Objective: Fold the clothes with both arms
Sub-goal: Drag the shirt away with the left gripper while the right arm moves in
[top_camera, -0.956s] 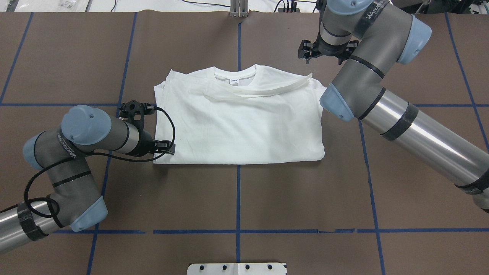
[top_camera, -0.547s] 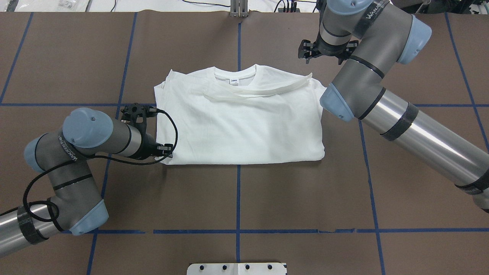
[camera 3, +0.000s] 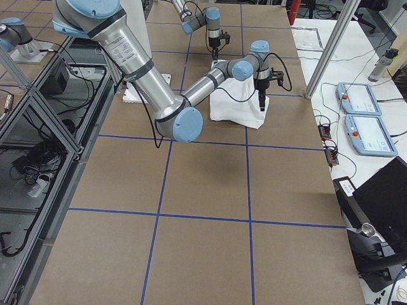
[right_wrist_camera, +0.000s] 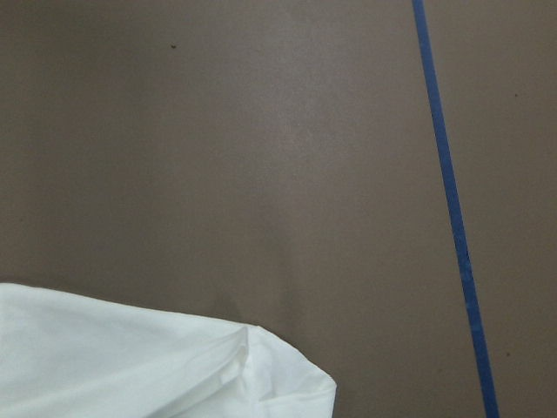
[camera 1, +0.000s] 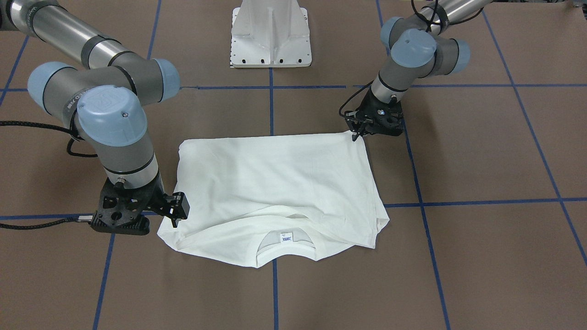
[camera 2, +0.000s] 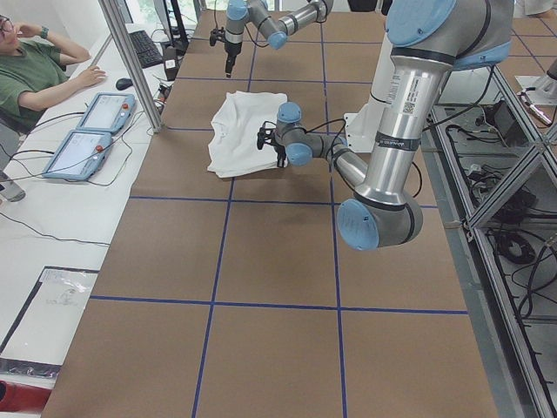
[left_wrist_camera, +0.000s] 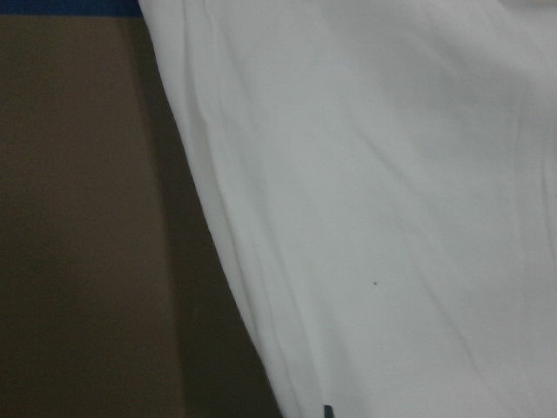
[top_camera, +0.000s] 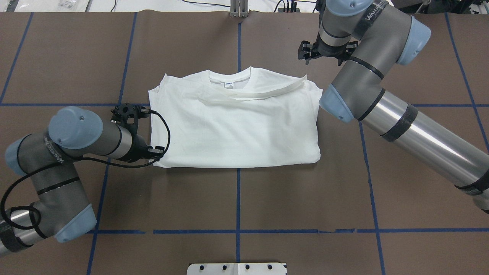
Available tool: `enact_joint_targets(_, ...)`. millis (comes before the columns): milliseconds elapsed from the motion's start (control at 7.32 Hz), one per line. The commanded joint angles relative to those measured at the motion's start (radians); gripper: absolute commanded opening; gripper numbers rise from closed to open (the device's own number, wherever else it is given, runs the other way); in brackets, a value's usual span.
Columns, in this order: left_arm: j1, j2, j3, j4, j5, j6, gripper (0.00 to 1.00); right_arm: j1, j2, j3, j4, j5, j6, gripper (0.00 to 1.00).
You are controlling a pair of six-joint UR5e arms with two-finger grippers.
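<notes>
Heads up, your shirt (top_camera: 237, 126) lies as a folded rectangle in the middle of the bench (top_camera: 305, 191), collar (top_camera: 229, 78) on the side away from the robot, with a sleeve (top_camera: 259, 89) draped loose across the top.

The left end effector (camera 1: 356, 134) looks pinched on the near corner on its own side. The right end effector (camera 1: 176, 215) hangs just beside the far corner on its side, fingers spread, holding nothing.

So only one corner of a stack of layers is gripped. If you pull or lift from there alone, I'd expect the layers to shear and the rectangle to skew or open up. That loose sleeve is the first thing likely to slide off.

I can't tell whether the left pinch has every layer or just the top one. If it's just the top, lifting peels the fold apart.

When the right side comes down, it could catch only the sleeve edge.

Also, the left arm's black cable (top_camera: 168, 131) loops right over the shirt's edge and could drag cloth.
</notes>
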Motion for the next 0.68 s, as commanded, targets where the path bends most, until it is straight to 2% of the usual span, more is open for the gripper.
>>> enact_joint_targets(0,-0.112,0.034,-0.033,0.115,0.003,0.201,0.00,-0.006,0.000,0.003,0.001,0.000,0.003,1.00)
enact_joint_targets(273,-0.270,0.010,0.072,0.126,0.005,0.395,0.00,-0.013,0.001,0.007,0.001,0.000,0.004,1.00)
enact_joint_targets(410,-0.365,-0.095,0.209,0.129,0.003,0.505,0.00,-0.018,0.003,0.009,0.002,0.000,0.006,1.00)
enact_joint_targets(547,-0.403,-0.213,0.393,0.120,0.002,0.574,0.00,-0.024,0.003,0.019,0.002,0.000,0.007,1.00)
